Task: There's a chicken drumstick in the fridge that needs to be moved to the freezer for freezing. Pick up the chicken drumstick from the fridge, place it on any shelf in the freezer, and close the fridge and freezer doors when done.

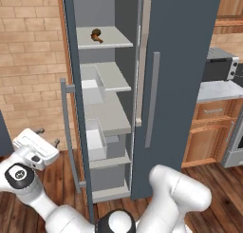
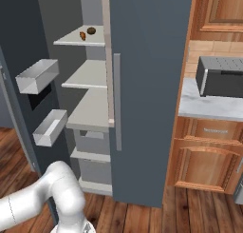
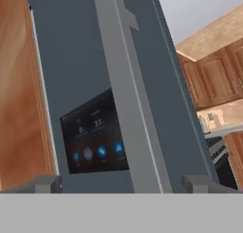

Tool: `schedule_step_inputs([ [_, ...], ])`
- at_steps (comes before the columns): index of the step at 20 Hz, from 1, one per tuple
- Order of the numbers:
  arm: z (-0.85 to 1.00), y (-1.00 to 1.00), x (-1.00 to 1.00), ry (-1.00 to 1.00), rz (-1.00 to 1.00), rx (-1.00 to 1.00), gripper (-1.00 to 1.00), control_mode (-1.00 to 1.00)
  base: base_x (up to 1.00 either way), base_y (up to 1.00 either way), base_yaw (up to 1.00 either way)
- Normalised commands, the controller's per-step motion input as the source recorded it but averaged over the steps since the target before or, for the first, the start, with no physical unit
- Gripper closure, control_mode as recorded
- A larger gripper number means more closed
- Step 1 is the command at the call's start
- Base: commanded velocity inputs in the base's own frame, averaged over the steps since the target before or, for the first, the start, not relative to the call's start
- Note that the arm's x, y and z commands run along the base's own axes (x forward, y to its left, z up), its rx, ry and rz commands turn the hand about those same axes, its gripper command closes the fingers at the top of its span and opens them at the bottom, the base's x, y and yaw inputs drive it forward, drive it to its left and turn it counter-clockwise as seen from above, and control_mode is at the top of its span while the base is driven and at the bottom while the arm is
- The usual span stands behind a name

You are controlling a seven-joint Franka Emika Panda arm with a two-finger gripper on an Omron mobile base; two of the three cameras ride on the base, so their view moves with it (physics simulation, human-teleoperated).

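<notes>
Currently tool (image 3: 121, 183) wide open, empty, facing freezer door (image 3: 90, 84), chicken drumstick (image 1: 97, 35) on shelf (image 1: 111, 39)

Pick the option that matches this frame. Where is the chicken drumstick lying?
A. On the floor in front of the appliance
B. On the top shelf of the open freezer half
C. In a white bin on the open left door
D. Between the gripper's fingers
B: the chicken drumstick lies on the top light grey shelf inside the open freezer, beside a dark brown round lump, and the fridge door is shut.
</notes>
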Motion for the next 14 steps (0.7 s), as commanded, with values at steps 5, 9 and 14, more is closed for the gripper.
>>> schedule_step_inputs([
  [5,-0.29,-0.17,0.05,0.05,-0.03,0.0,-1.0,-1.0,0.0,0.0,0.0],
  [9,-0.2,-0.05,0.0,0.12,-0.22,0.0,-1.0,-1.0,0.0,0.0,0.0],
  [14,-0.08,-0.04,0.0,0.09,-0.26,0.0,-1.0,-1.0,0.0,0.0,0.0],
])
